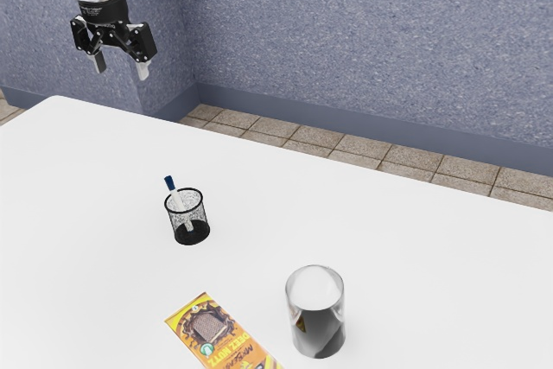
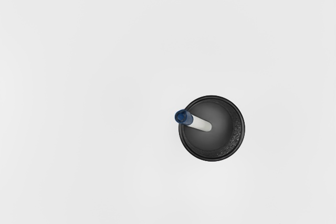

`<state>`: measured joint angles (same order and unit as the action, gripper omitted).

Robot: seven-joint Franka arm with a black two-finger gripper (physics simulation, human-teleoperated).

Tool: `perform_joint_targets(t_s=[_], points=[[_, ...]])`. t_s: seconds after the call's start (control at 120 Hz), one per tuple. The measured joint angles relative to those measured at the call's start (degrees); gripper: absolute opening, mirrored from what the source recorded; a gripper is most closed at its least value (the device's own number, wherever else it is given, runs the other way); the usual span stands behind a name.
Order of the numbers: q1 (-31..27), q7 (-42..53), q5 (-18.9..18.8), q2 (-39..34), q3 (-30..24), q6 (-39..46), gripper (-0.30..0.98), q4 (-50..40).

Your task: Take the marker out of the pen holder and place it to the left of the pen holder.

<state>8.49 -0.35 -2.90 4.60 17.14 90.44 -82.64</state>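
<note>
Marker (image 1: 179,203): stands tilted inside the pen holder (image 1: 199,216), its lower end down within; being slimmer than the mouth, it leans on the rim rather than standing upright.
Blue cap (image 2: 183,117): uppermost and projecting past the rim, so the lean presents a natural place to grip.
Pen holder: upright, with dark mesh walls; it serves as the marker's support and as the reference for its final place.
Table (image 1: 95,213): bare white surface beside the holder, presumably the resting place once the marker is out.
Gripper (image 1: 121,67): raised well apart from the marker, fingers (image 1: 143,70) spread wide with nothing between them, a fitting state for an approach.
Step in hand: judged to be the reach, with the task at its start; the next move likely calls for centring over the cap, descending and closing.
Hazard: a grip off centre could tip the light-looking holder, and a sideways pull could drag it; lifting along the lean should be safer.
Metallic cylinder (image 1: 317,317) and yellow packet (image 1: 216,330): set near each other, apart from the holder, and probably no part of the work.
</note>
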Motion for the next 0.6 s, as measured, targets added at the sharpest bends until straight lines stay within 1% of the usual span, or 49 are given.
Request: perform_joint_targets(t_s=[0.317,0.417,0.458,0.55,0.6], points=[[0.25,-0.05,0.14,-0.82,-0.46,-0.28,0.69,0.2],[1.04,-0.06,0.1,-0.72,-0.07,-1.56,0.69,-1.56],[-0.2,-0.09,0.91,0.5,0.03,-1.99,0.68,-3.37],[-5.85,-0.12,2.22,4.74,0.16,-2.69,0.69,-6.52],[-7.28,-0.15,3.01,7.21,0.18,-2.97,0.69,-7.38]])
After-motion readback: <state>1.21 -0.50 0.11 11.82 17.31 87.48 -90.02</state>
